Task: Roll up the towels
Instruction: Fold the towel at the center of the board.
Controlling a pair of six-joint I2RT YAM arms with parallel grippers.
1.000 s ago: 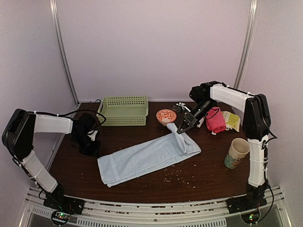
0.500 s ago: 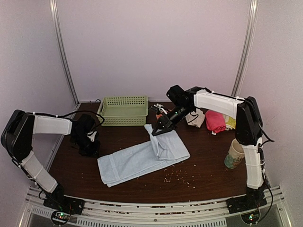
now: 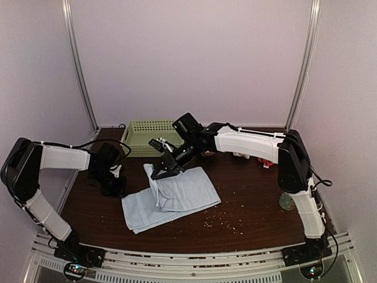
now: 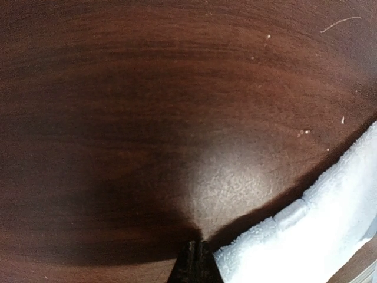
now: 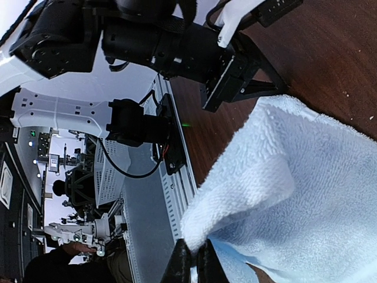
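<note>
A light blue towel (image 3: 177, 194) lies on the dark wooden table (image 3: 253, 200), its right end folded back over its middle. My right gripper (image 3: 159, 173) is shut on the towel's lifted corner and holds it above the towel's left half. The right wrist view shows that pinched corner at the gripper (image 5: 193, 262), with the towel (image 5: 306, 194) hanging from it. My left gripper (image 3: 115, 186) is low at the towel's left edge. In the left wrist view the left gripper (image 4: 197, 262) is shut, tips on bare wood just beside the towel's hem (image 4: 312, 236).
A green slotted basket (image 3: 153, 137) stands at the back left. A paper cup (image 3: 287, 201) is partly hidden behind the right arm's base column. Crumbs (image 3: 221, 219) are scattered in front of the towel. The left arm (image 5: 76, 112) shows in the right wrist view.
My right gripper has swept left across the table with the towel's right end, folding it over the rest. The left arm has stayed put.
</note>
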